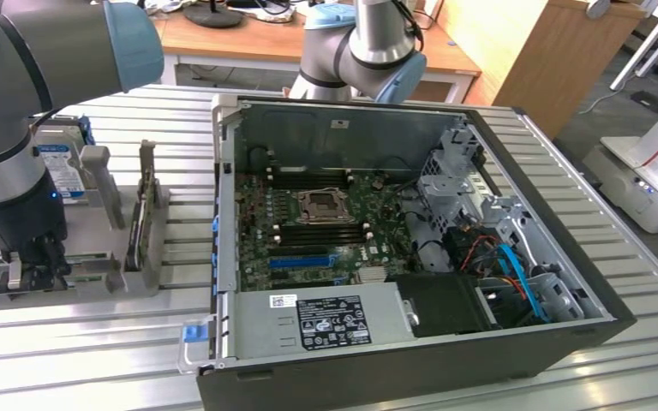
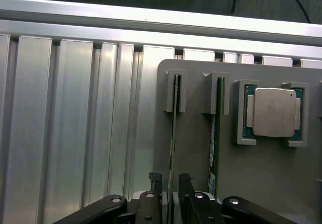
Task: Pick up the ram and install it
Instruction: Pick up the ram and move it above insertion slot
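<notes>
Second ram stick (image 2: 218, 128) crowds pincer (image 2: 170, 179) flank — other side open table (image 2: 75, 133)

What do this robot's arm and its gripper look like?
The arm is made of thick grey tubes joined by rounded joints with light-blue caps. Its gripper is black, with two narrow fingers carried on hinged black links that are fixed with round silver pins.
</notes>
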